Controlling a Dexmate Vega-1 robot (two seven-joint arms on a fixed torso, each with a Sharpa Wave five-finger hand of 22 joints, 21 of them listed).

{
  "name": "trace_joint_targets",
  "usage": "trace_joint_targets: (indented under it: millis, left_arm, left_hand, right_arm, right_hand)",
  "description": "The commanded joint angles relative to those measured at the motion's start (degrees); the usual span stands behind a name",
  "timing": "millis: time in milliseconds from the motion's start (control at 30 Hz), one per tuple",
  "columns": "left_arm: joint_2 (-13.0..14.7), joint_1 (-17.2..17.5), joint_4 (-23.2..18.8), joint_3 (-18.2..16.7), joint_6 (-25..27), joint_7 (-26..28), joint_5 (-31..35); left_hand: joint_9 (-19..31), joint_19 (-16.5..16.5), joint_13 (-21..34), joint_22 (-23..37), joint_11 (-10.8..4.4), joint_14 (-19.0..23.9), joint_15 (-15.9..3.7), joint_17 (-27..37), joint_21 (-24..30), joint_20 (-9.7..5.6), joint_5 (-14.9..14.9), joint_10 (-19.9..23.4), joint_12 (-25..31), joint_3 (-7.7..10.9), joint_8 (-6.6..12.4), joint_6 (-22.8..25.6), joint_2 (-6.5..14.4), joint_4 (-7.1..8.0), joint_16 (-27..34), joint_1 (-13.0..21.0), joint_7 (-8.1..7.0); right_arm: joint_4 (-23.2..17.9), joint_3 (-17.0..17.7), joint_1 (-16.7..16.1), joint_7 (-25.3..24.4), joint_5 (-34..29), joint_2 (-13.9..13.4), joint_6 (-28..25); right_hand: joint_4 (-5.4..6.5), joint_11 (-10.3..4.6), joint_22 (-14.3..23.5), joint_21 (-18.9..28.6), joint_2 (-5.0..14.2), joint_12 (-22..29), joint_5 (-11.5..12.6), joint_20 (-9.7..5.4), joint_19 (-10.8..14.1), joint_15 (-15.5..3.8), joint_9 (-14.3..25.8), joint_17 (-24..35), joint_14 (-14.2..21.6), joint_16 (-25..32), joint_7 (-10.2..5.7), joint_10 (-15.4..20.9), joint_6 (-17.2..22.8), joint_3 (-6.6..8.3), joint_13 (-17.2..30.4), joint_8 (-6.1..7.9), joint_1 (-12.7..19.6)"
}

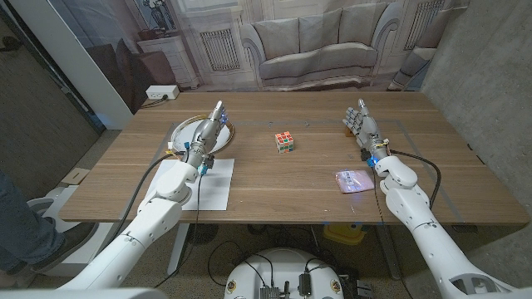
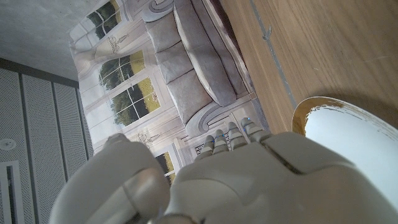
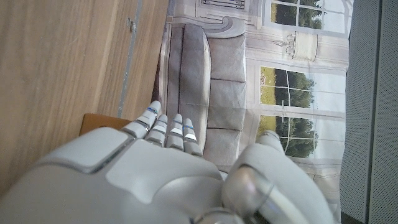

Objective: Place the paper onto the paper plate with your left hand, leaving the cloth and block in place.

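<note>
White paper (image 1: 202,184) lies flat w/ square corners, left hand (image 1: 209,132) over the plate, fingers straight, holding nothing.

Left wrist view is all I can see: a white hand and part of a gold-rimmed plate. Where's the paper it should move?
Observer: The paper lies flat on the table, nearer the robot than the paper plate, under the left forearm.
Operator: Is the hand holding it?
Observer: No. The left hand is over the plate, fingers straight, holding nothing.
Operator: And the block and cloth?
Observer: The block sits mid-table; the cloth lies beside the right forearm.
</note>
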Motion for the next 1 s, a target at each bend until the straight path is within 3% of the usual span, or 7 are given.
trace_joint_targets:
  millis: [33,1000]
  left_arm:
    - [4.0,3.0,-2.6,0.4,-2.0,1.4,-1.2]
    - [8.9,6.6,-3.0,1.6,-6.7,4.0,-2.5]
  left_hand:
    - [0.2,0.0,0.2,0.2,-0.06,0.3,0.13,0.2,0.4,-1.28,0.4,0.2,0.2,-0.19,0.55,0.2,0.3,-0.20,0.5,0.1,-0.09]
    - [0.2,0.8,0.2,0.2,0.06,1.5,0.20,0.2,0.5,-1.15,0.6,1.4,0.4,-0.44,0.78,1.6,0.5,-0.51,0.6,0.7,-0.08]
  right_arm:
    - [-3.7,-0.2,-2.5,-2.0,-0.6,0.1,1.4]
    - [-7.6,-1.4,-5.3,-6.2,-1.8,0.0,0.4]
  right_hand:
    - [0.22,-0.13,0.1,-0.1,0.18,0.4,-0.1,-1.19,0.6,-0.13,0.2,0.2,0.3,0.3,0.12,0.7,0.4,-0.04,0.2,0.37,0.0]
    - [0.23,0.02,0.2,-0.7,0.34,0.5,-0.2,-1.06,0.9,-0.08,0.2,0.2,0.5,0.4,0.15,0.8,0.6,-0.26,0.2,0.38,0.0]
